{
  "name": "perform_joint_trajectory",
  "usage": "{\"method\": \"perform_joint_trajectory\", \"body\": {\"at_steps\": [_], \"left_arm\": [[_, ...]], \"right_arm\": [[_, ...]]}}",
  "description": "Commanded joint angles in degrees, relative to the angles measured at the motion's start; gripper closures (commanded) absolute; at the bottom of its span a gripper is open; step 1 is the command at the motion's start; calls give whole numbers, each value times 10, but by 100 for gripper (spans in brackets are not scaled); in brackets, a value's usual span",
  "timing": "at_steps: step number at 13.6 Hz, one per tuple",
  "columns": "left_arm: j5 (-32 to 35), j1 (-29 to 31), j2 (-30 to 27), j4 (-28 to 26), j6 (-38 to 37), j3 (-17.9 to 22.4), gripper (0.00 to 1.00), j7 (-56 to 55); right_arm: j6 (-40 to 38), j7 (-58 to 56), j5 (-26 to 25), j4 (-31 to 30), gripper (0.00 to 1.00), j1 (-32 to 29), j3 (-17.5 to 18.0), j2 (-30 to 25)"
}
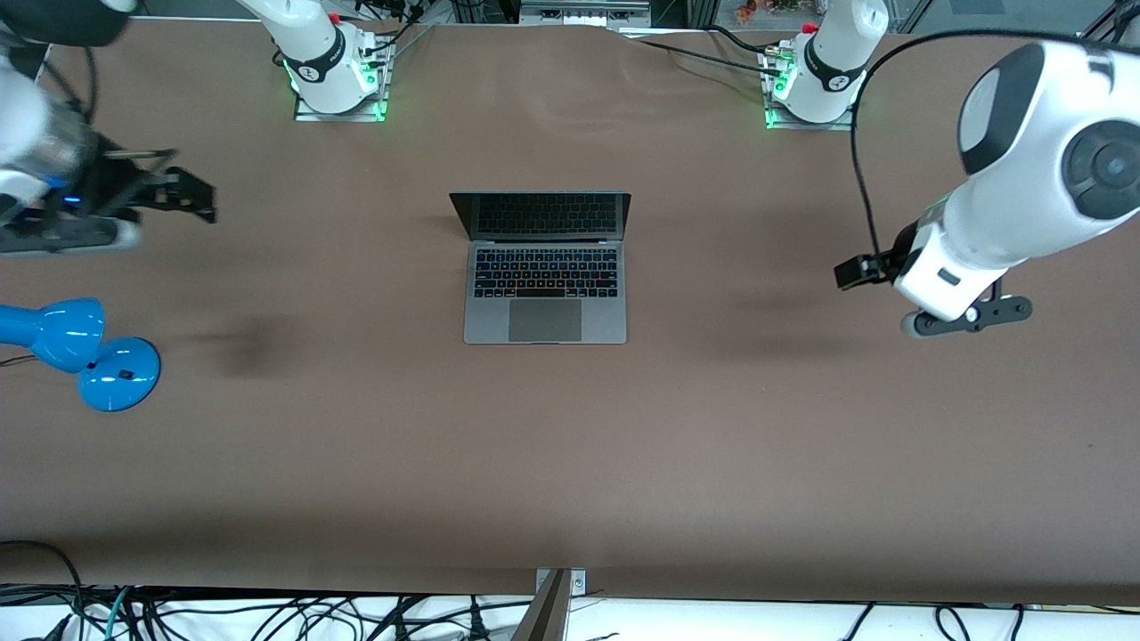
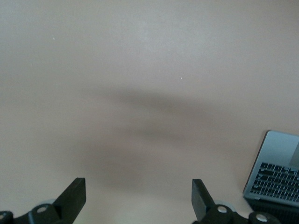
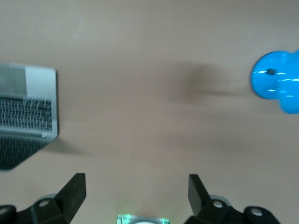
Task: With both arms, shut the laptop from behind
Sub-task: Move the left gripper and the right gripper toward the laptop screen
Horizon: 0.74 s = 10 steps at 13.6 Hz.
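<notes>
A brown table fills the scene. Nearest the front camera, at the right arm's end, lies a blue lamp. Farther back, at the table's middle, sits the laptop, open, its keyboard facing the front camera and its dark screen upright. The left gripper hangs over bare table toward the left arm's end, fingers spread apart. The right gripper hangs over bare table at the right arm's end, fingers likewise apart. Both are well apart from the laptop.

Blue lamp and laptop cut off by edges
</notes>
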Motion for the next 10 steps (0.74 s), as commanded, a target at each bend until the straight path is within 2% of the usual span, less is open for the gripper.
{"method": "perform_joint_trajectory", "body": {"at_steps": [1, 4, 5, 7, 8, 10], "left_arm": [[-8, -16, 22, 28, 0, 2, 0, -27], [-96, -17, 22, 29, -2, 1, 0, -34], [-100, -19, 22, 28, -3, 1, 0, -32], [-100, -42, 23, 21, -5, -6, 0, -36], [-100, -57, 23, 18, -7, -6, 0, -56], [-100, -101, 23, 18, -9, -6, 0, -120]], "right_arm": [[-42, 6, 4, 7, 16, 42, -3, 12], [-62, 6, 4, 7, 40, 82, -3, 31], [-67, 6, 4, 7, 51, 96, -3, 37], [-85, 15, 9, 7, 81, 118, -3, 51], [-101, 40, 29, 7, 89, 123, -3, 59], [-117, 89, 108, 7, 98, 122, -3, 70]]}}
